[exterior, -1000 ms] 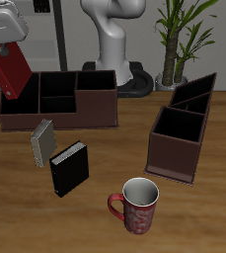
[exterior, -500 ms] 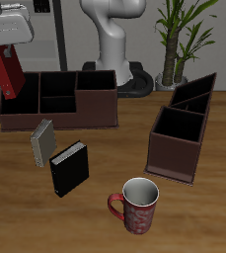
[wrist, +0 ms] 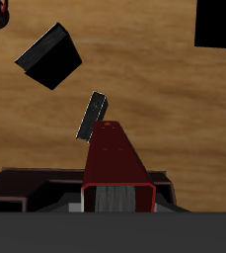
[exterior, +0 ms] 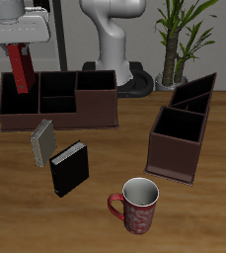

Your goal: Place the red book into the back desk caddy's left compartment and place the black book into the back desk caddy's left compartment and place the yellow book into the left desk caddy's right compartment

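- Gripper (exterior: pixel 22 45) shut on the red book (exterior: pixel 23 67), jaws clamped on the book's upper end so that it hangs upright straight below them
- Red book's lower end sits level with the rim of the back desk caddy (exterior: pixel 85 107), over the large end compartment; whether it touches the caddy floor cannot be told
- In the wrist view the red book (wrist: pixel 115 156) runs out from between the jaws, with the dark caddy wall (wrist: pixel 26 186) crossing just beneath them
- Yellow book (exterior: pixel 42 142), its grey page edge and dark cover showing, stands tilted on the wooden table (exterior: pixel 105 222) just past the caddy's front wall, a short way out from the jaws toward the table's front edge
- Black book (exterior: pixel 69 168) stands just beside the yellow book, slightly farther from the jaws; the two are close but apart
- Red and white mug (exterior: pixel 137 206) stands upright near the table's front edge, well away from the jaws
- Left desk caddy (exterior: pixel 183 128), set at an angle, is farthest from the jaws across the table, its compartments open upward
- Potted plant (exterior: pixel 179 35) stands behind that caddy, beyond the table
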Tool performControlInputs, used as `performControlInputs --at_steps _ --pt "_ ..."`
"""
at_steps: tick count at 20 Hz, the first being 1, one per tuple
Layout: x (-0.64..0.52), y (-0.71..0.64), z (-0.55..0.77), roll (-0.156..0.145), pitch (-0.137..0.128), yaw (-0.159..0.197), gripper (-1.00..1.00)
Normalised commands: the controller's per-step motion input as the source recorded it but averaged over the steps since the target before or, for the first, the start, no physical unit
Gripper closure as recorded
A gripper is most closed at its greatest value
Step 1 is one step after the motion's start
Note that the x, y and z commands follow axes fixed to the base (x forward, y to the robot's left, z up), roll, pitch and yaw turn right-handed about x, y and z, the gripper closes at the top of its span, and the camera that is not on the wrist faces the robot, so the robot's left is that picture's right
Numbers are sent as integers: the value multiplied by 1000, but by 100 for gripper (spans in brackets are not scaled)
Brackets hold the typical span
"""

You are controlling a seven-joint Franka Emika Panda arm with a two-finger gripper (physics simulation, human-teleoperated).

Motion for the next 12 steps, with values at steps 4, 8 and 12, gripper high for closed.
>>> performControlInputs --at_steps 4,8,12 --pt "-376 37 -149 23 80 -61 100" --pt "-475 -197 -44 32 63 -96 100" --pt "-400 -245 12 44 54 -47 100"
